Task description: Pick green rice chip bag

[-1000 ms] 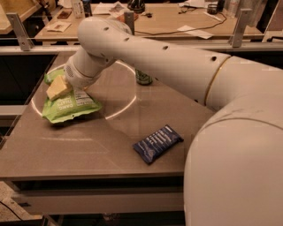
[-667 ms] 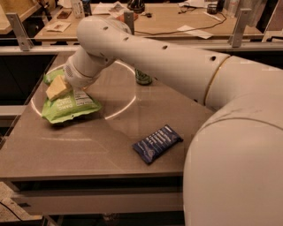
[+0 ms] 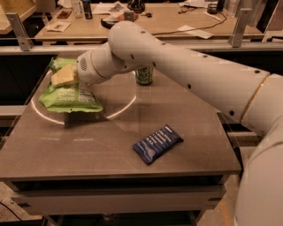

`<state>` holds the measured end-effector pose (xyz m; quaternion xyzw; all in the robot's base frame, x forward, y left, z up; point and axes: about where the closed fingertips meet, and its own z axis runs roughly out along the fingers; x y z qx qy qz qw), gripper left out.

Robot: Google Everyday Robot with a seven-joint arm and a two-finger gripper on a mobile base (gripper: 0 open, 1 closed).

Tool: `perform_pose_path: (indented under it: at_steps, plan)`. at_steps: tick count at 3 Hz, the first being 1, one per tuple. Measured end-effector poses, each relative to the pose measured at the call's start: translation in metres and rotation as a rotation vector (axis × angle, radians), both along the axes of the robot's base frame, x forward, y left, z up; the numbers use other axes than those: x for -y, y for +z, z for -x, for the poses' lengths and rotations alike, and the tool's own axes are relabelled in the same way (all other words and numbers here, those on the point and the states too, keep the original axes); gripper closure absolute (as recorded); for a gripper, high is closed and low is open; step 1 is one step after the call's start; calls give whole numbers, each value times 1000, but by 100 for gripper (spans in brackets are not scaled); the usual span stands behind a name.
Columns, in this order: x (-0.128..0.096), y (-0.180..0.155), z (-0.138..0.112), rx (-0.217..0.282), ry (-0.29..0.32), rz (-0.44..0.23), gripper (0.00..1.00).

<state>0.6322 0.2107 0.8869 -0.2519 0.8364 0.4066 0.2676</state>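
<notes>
The green rice chip bag (image 3: 73, 98), a large crinkled lime-green bag with a white and grey printed panel, is at the table's far left. My gripper (image 3: 64, 76), with cream-coloured fingers, comes in from the right at the end of the white arm (image 3: 177, 57). It is closed on the bag's upper part. The bag hangs tilted from it, with its near edge a little above the table top and a shadow below. The bag's far end is partly hidden behind the gripper.
A small dark-blue packet (image 3: 157, 143) lies near the table's front middle. A green drink can (image 3: 144, 75) stands behind the arm at the table's back. The brown table (image 3: 88, 145) has its left edge close to the bag. Another desk with clutter (image 3: 132, 13) stands behind.
The gripper and the green bag have risen a little and the bag's near edge has come up off the table. The packet and can have not moved.
</notes>
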Motion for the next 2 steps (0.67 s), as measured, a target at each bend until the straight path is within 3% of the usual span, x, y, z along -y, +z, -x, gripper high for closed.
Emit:
perform_pose_path:
  at_steps: [1, 2]
  plan:
    - [11, 29, 3, -6, -24, -151, 100]
    - [18, 46, 7, -30, -5, -268, 100]
